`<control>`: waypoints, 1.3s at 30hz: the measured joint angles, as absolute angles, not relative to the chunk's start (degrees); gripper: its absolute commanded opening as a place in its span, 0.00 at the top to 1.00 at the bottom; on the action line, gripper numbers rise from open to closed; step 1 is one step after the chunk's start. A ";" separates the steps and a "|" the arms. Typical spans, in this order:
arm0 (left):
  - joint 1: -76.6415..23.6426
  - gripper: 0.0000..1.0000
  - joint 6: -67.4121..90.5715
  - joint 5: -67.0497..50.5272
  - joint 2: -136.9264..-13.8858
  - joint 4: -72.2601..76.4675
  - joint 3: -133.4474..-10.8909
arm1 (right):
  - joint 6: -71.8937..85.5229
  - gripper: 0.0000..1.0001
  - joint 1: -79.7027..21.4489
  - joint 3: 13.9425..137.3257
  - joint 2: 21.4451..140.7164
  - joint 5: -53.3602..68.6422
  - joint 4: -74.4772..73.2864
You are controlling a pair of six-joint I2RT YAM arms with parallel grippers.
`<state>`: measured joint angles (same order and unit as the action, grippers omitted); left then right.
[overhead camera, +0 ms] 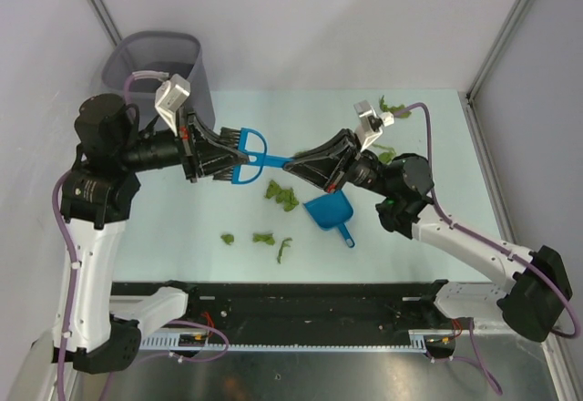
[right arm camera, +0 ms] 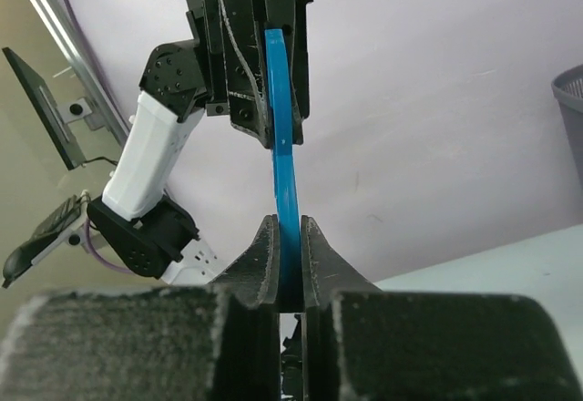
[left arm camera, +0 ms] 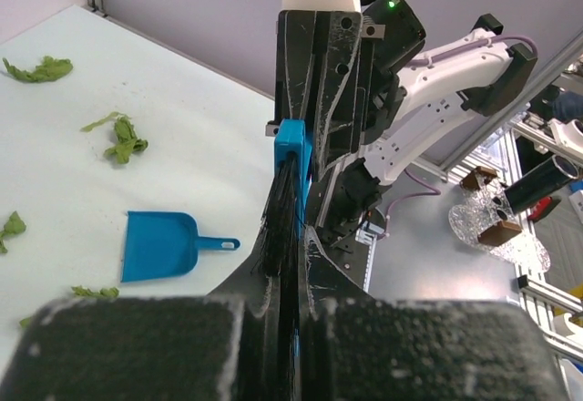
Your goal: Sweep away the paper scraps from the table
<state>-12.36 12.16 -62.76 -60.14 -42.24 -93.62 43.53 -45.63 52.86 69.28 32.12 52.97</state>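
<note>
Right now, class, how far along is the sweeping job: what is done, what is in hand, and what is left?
Done: only the brush is up off the table.
In hand: the left gripper and right gripper both clamp it in mid-air, probably a handover.
Left: the paper scraps lie scattered, and the dustpan lies unheld, so no sweeping shows yet.

A blue brush (overhead camera: 246,171) is held up off the surface, a blue dustpan (overhead camera: 328,211) lies flat nearby, handle toward the near edge, and a grey mesh wastebasket (overhead camera: 155,59) stands far left.
</note>
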 measured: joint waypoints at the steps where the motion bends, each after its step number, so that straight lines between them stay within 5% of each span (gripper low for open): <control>1: -12.36 1.00 12.14 -62.72 -60.05 -42.02 -93.43 | 43.24 1.00 -45.63 52.86 69.12 32.12 52.42; 2: -12.36 0.99 12.12 -62.72 -60.01 -41.91 -93.14 | 42.83 1.00 -45.54 52.86 68.86 32.10 51.83; 3: -12.36 0.76 12.12 -62.65 -59.99 -41.80 -92.79 | 42.37 1.00 -45.52 52.86 68.45 31.92 50.92; 4: -12.36 0.31 12.10 -62.35 -59.92 -41.47 -92.20 | 41.91 1.00 -45.43 52.86 67.99 31.79 49.78; 5: -12.45 0.01 11.94 -61.60 -59.90 -41.19 -91.55 | 41.50 1.00 -44.82 52.86 67.31 31.51 47.77; 13: -14.81 0.00 7.73 -37.47 -61.67 -41.32 -86.17 | 34.92 1.00 -26.26 55.57 55.75 17.56 11.53; 21: -33.52 0.00 7.09 -6.15 -70.52 -41.15 -85.80 | 23.49 1.00 -15.33 58.98 52.71 -6.44 -19.20; 31: -55.48 0.00 13.91 -7.84 -99.00 -42.94 -94.63 | 19.05 1.00 -13.10 58.96 54.43 -15.16 -32.60; 39: -64.79 0.00 33.17 -4.84 -107.28 -46.06 -100.92 | 18.06 1.00 -13.08 58.96 54.41 -15.66 -35.20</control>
<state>-64.79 33.17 -4.84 -107.28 -46.06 -100.92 18.06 -13.08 58.96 54.41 -15.66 -35.20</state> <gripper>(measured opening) 0.996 0.077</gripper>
